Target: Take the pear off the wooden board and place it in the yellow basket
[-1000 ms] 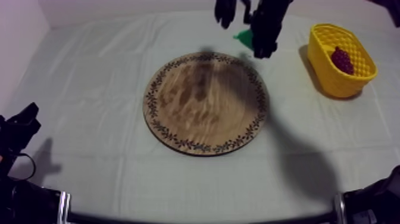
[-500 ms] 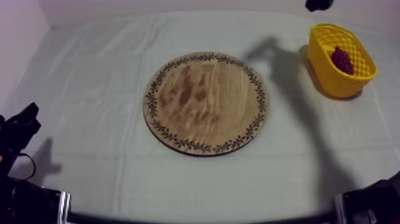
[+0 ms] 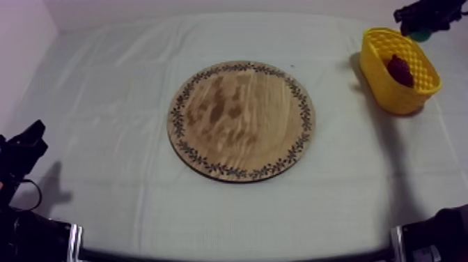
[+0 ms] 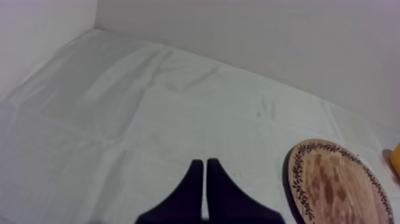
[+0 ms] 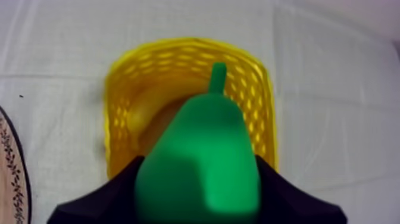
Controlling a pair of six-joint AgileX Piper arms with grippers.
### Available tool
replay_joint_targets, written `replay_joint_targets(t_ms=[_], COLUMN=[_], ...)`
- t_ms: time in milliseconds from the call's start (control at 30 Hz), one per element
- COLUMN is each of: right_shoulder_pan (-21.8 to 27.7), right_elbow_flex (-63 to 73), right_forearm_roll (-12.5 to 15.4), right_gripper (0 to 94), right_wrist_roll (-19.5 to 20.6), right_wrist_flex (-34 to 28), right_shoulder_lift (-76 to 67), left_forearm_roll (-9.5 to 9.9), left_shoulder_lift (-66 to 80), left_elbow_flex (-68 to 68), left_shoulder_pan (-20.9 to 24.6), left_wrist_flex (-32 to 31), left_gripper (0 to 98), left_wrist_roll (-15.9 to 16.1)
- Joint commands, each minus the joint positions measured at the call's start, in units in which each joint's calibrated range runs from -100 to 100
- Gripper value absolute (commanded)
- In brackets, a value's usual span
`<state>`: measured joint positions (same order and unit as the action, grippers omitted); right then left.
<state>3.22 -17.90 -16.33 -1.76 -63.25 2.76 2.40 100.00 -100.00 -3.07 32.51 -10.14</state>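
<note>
Pear: the green pear (image 5: 202, 161) is held up off the table in the right gripper (image 5: 199, 202), stalk pointing away from the arm, with the yellow basket (image 5: 122, 113) under it.
Pear, top view: a small patch of green shows beneath the dark gripper, at the far end of the basket's rim.
Right fingers: the black fingers (image 5: 286, 199) press against the pear's broad lower body, one on each side, spread as wide as the fruit.
Basket: it stands at the right side of the table (image 3: 104, 83), well apart from the wooden board (image 3: 240, 120).
Basket contents: from above, a dark red bunch of grapes (image 3: 399, 70) lies inside. In the right wrist view the pear covers most of the basket's inside.
Board: round, with a leaf-patterned rim and a bare face. Its edge also shows beside the basket in the right wrist view.
Left gripper: the left gripper (image 4: 204, 170) sits low at the table's left edge, its fingers pressed together into a narrow wedge with nothing between them.
Left wrist view: grey-white cloth, part of the board and a sliver of yellow past it.
</note>
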Motion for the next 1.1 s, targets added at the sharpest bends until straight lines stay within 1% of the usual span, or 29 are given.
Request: replay_joint_targets(t_ms=[0,233,400,533,667,767,967,1067], right_shoulder_pan=[0.24,1.19,2.48,3.1,3.1,2.91,3.07,3.55], right_elbow_flex=[-2.87,-7.64,-6.75,-4.71,-3.51,-3.21,-3.62,-7.07], right_forearm_roll=[0.3,1.05,2.53,3.49,3.56,3.81,3.65,3.41], right_gripper=[38.7,39.6,42.9,49.4,57.2,60.6,61.2,60.2], right_wrist_roll=[1.72,2.49,0.77,-0.88,-1.3,-1.7,-0.93,-0.42], right_wrist_flex=[0.61,3.41,4.78,5.08,5.46,6.09,7.07,10.62], right_shoulder_lift=[-0.01,2.4,6.66,10.2,12.47,13.33,10.33,4.49], left_forearm_roll=[0.02,0.02,0.02,0.02,0.02,0.02,0.02,0.02], left_shoulder_lift=[0.0,0.0,0.0,0.0,0.0,0.0,0.0,0.0], left_elbow_flex=[0.0,0.0,0.0,0.0,0.0,0.0,0.0,0.0], left_shoulder_pan=[-0.01,-0.01,-0.01,-0.01,-0.01,-0.01,-0.01,-0.01], left_wrist_flex=[-0.01,-0.01,-0.01,-0.01,-0.01,-0.01,-0.01,-0.01], left_gripper=[0.1,0.1,0.1,0.1,0.1,0.1,0.1,0.1], left_wrist_roll=[0.01,0.01,0.01,0.01,0.01,0.01,0.01,0.01])
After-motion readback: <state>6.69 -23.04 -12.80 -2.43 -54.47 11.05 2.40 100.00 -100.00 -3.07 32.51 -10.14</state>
